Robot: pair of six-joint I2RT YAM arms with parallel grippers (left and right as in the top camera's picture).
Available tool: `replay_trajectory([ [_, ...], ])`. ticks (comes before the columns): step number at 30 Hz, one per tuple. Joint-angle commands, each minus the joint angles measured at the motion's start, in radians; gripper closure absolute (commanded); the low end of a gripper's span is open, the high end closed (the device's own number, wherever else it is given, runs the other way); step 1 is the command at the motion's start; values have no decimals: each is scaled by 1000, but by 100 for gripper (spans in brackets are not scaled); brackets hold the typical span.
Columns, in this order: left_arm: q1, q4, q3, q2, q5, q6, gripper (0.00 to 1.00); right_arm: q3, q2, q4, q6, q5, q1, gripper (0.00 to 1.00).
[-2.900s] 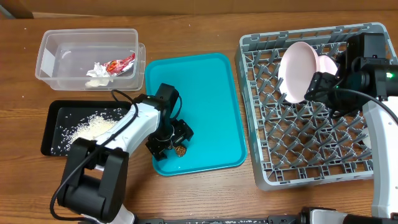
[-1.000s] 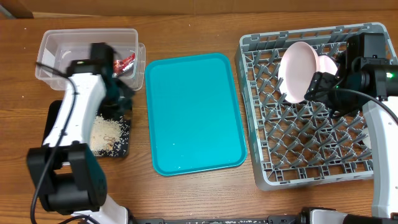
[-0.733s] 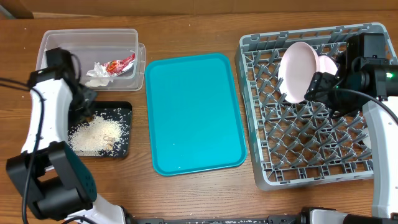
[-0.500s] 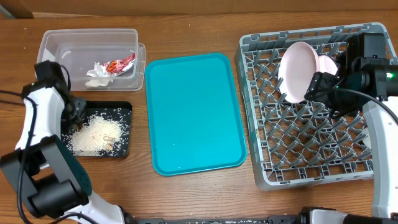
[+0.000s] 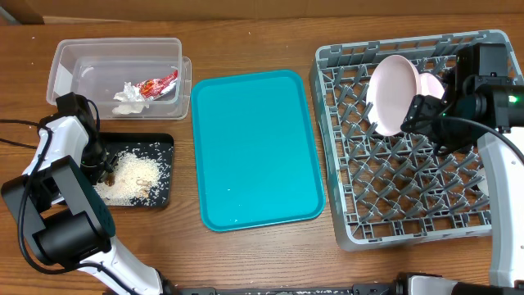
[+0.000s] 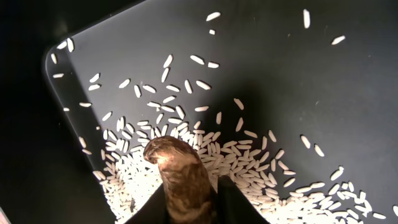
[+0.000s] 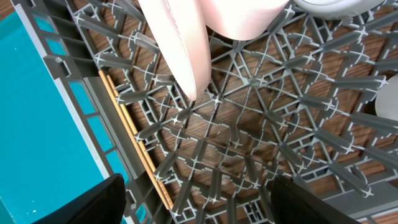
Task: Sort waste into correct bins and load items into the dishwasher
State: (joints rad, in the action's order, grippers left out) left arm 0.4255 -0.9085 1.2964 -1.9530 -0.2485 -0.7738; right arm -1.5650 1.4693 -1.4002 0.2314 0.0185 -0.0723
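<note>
Though unseen overhead, scrap (image 6: pixel 180 176) in left pincer (image 6: pixel 187 209).

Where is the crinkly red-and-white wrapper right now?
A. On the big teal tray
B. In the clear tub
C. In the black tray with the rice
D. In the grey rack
B: the red-and-white wrapper lies inside the clear tub, right beside the white tissue wad.

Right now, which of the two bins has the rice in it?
The shallow black tray; the clear tub beside it holds a wrapper and tissue.
</note>
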Motion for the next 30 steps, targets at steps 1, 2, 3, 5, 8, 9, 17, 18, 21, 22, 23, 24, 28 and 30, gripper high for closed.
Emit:
replay_trajectory([
  [1,5,0,-7,-16,-21,12,69,-6,1,2,1,1,-3,24],
  [2,5,-5,-4,-16,-21,12,62,-6,1,2,1,1,-3,24],
  [3,5,-10,-1,-16,-21,12,55,-6,1,2,1,0,-3,24],
  [5,6,-36,19,-15,-14,11,48,-6,1,6,1,1,-3,23],
  [8,6,-101,90,-14,23,42,46,-6,1,17,1,2,-3,23],
  [9,6,-120,129,-14,51,73,46,-6,1,25,2,2,-3,21],
  [17,-21,-222,465,-14,447,322,45,-6,17,245,2,211,2,17],
  [18,-35,-221,500,-14,518,364,44,-6,26,292,2,267,6,16],
  [21,-96,-217,560,-14,639,486,40,-6,54,422,2,458,18,9],
  [22,-129,-218,570,-14,651,541,36,-6,72,459,1,544,25,8],
  [23,-157,-224,570,-14,650,583,29,-6,90,484,-5,627,34,7],
  [24,-192,-248,570,-14,645,636,23,-6,112,497,-31,704,46,7],
  [28,-315,-410,570,-15,448,689,16,-6,187,401,-126,701,88,6],
  [30,-369,-506,570,-15,306,623,15,-6,221,316,-127,542,101,6],
])
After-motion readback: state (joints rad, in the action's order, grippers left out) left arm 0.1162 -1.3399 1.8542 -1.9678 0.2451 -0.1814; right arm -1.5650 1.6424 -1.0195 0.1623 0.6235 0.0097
